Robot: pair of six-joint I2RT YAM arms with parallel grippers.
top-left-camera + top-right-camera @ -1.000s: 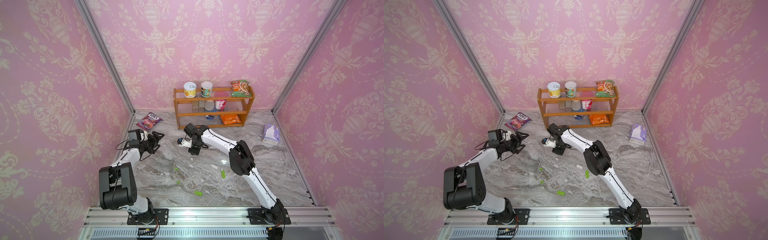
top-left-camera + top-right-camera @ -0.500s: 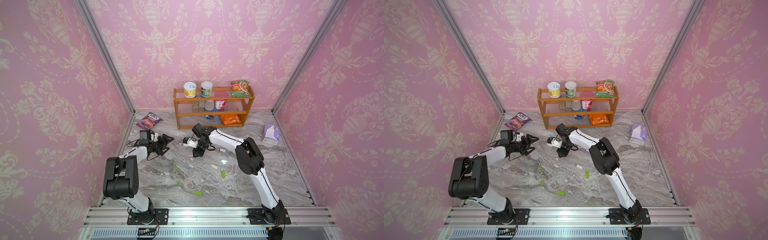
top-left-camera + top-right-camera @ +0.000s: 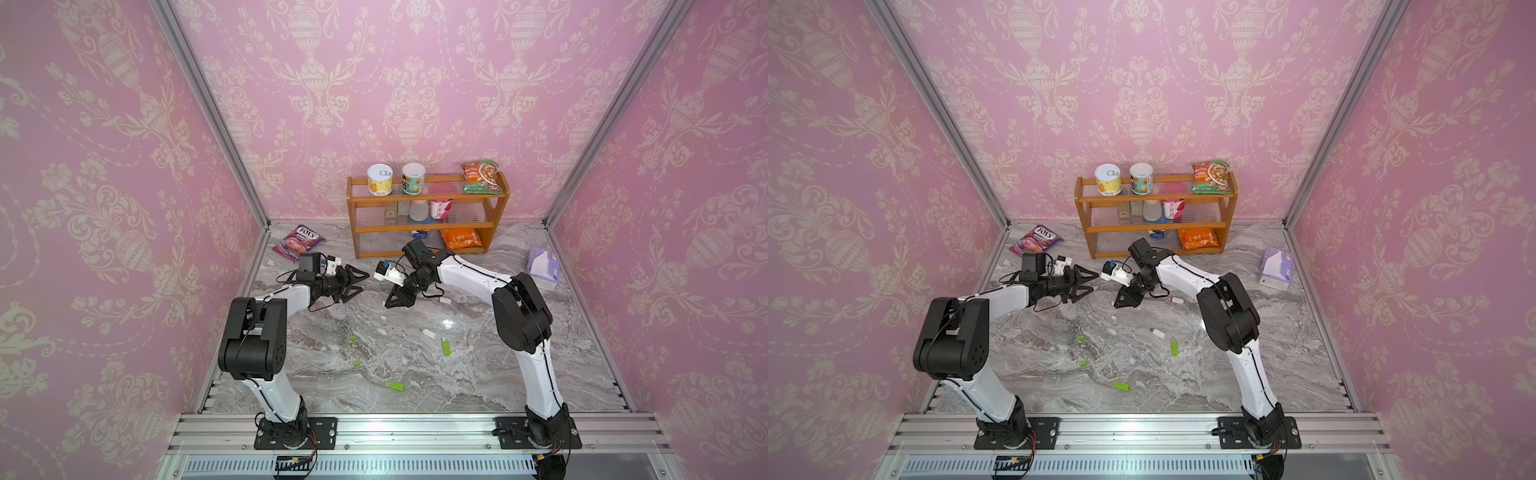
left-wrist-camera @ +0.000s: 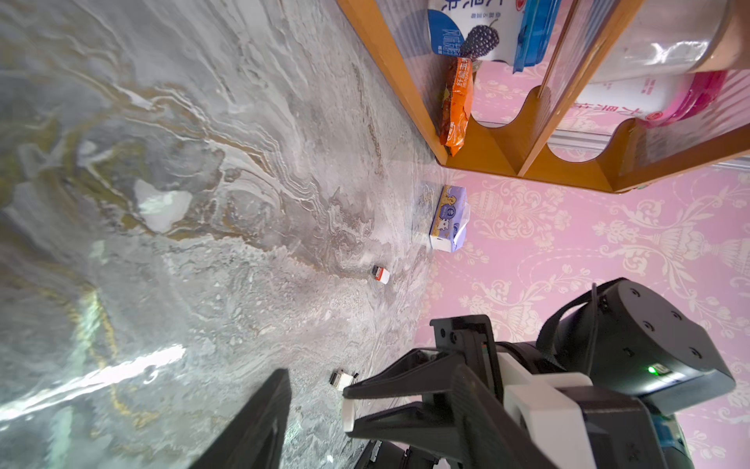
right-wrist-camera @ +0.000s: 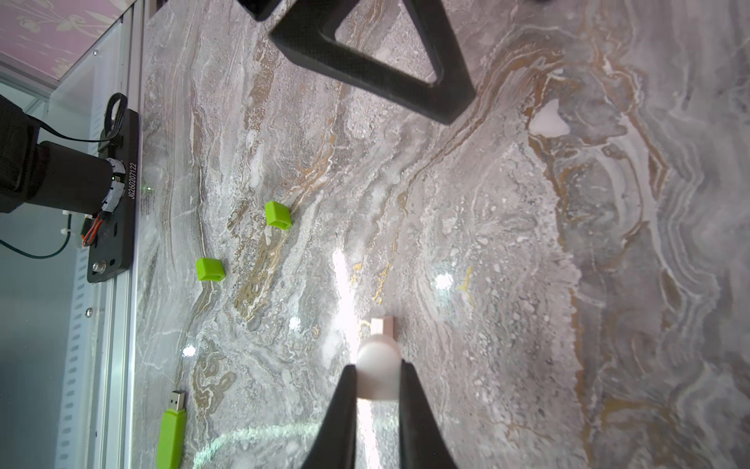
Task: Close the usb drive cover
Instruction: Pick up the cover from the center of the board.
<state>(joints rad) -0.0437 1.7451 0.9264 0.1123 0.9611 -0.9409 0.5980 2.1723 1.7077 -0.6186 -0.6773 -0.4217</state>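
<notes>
1. Right wrist view showed the right tool (image 5: 377, 371) clamped tight on the white usb drive (image 5: 378, 351). The drive's rounded white end stuck out beyond the fingertips.
2. In both top views, this tool hung out in front of the wooden shelf (image 3: 426, 227), tipped down toward the counter (image 3: 478, 374). It was much where it had been a second before.
3. What had changed was the left tool (image 3: 365, 283). A second earlier it was off beyond the end of the shelf. It had since swung in front of the shelf and ended near the right tool, tips facing, not touching.
4. Its jaws stood apart, seemingly less wide than before. Nothing could be seen between them.
5. No cover could be made out on the drive or in either tool. A small white piece (image 3: 383, 318) lay on the counter, further out from the shelf than the right tool. It might have been the cover, but it was too small to tell.
6. Green caps (image 5: 278, 215) and a green drive (image 5: 172, 426) lay further still from the shelf. Their colour did not match the held drive.
7. Judging from this, the arms had been brought together for a two-tool step. The closing itself had not begun.
</notes>
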